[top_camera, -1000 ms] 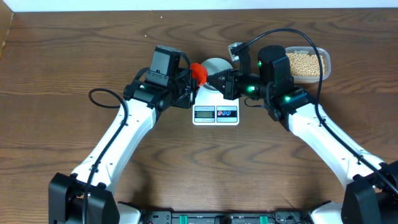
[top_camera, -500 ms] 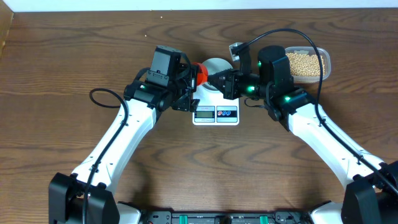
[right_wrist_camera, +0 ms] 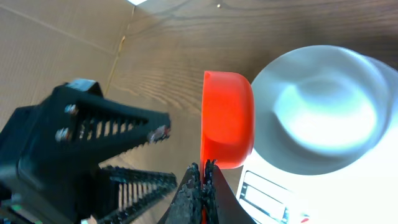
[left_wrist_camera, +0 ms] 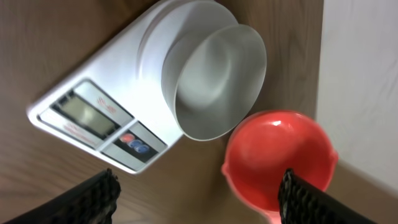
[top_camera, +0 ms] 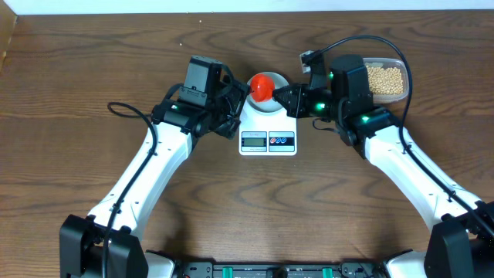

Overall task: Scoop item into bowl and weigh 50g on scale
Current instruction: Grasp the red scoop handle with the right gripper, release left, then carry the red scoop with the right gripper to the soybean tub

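The small pale bowl [top_camera: 272, 101] [left_wrist_camera: 214, 81] [right_wrist_camera: 317, 106] stands empty on the white scale [top_camera: 268, 140] [left_wrist_camera: 87, 118] [right_wrist_camera: 267, 193]. A red scoop [top_camera: 261, 86] [left_wrist_camera: 280, 158] [right_wrist_camera: 227, 118] hangs by the bowl's left rim, and no beads show in it. My right gripper [top_camera: 281, 95] [right_wrist_camera: 204, 171] is shut on the scoop's thin handle. Just left of the scale, my left gripper [top_camera: 237, 114] [left_wrist_camera: 199, 196] stands open, its fingers apart, with the scoop beyond their tips and nothing between them touching. The tan beads [top_camera: 384, 79] lie in a clear tub at the back right.
The clear plastic tub [top_camera: 403, 91] sits right behind my right wrist. The left arm's open fingers [right_wrist_camera: 124, 143] are close to the scoop. A pale wall edge runs along the table's far side.
My left gripper has opened and let go of the red scoop. The right gripper, still shut on the handle, has carried the scoop right and back to the bowl's rim.
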`<state>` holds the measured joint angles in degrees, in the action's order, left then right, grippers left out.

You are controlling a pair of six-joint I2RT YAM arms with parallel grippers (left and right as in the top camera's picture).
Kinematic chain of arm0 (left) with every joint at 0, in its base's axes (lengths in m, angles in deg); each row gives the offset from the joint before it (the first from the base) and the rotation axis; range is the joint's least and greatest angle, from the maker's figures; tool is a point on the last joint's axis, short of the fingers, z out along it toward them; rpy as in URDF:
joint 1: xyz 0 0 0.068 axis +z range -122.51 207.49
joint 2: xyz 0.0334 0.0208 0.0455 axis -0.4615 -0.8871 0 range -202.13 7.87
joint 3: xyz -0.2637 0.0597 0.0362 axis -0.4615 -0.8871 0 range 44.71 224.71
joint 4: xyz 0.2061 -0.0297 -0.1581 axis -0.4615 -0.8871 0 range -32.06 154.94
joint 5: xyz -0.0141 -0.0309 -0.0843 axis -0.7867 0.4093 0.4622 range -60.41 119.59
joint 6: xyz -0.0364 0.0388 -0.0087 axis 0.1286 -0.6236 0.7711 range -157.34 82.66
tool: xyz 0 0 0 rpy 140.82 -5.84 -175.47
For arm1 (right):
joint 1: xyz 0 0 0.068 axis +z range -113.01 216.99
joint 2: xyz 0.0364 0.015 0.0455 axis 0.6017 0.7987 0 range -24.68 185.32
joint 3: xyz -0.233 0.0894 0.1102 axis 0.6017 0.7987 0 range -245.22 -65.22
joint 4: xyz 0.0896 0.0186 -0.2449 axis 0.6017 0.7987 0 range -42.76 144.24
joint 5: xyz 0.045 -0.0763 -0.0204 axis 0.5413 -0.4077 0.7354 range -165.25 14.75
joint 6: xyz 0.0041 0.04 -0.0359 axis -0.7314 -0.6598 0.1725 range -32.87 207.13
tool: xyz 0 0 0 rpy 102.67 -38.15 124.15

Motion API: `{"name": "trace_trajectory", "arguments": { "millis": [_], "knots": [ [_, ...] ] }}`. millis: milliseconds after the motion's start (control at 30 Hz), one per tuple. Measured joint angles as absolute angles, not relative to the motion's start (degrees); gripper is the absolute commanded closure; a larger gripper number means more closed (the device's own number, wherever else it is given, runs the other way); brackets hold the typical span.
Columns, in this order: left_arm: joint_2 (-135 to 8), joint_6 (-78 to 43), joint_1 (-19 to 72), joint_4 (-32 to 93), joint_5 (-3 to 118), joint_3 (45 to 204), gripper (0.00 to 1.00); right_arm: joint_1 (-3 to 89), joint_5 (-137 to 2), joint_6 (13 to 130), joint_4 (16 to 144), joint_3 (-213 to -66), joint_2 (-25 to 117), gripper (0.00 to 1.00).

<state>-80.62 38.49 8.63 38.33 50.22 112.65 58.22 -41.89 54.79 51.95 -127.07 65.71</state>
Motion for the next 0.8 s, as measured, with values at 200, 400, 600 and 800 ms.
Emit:
{"name": "trace_trajectory", "arguments": {
  "millis": [200, 400, 600, 800],
  "knots": [
    [-80.6, 20.6, 8.9, 38.3, 48.5, 112.7, 0.17, 56.5, -41.7, 54.7, 52.1, -127.1, 65.7, 0.99],
    [-80.6, 7.0, 8.9, 38.1, 47.6, 112.7, 0.17, 53.2, -39.8, 55.1, 52.2, -127.1, 65.7, 0.99],
    [-80.6, -2.9, 8.9, 37.6, 47.3, 112.7, 0.19, 48.8, -36.1, 55.7, 52.8, -127.1, 65.6, 0.99],
    [-80.6, -7.7, 8.9, 36.6, 47.3, 112.7, 0.23, 45.2, -34.5, 56.3, 56.9, -127.1, 63.1, 0.99]
  ]
}}
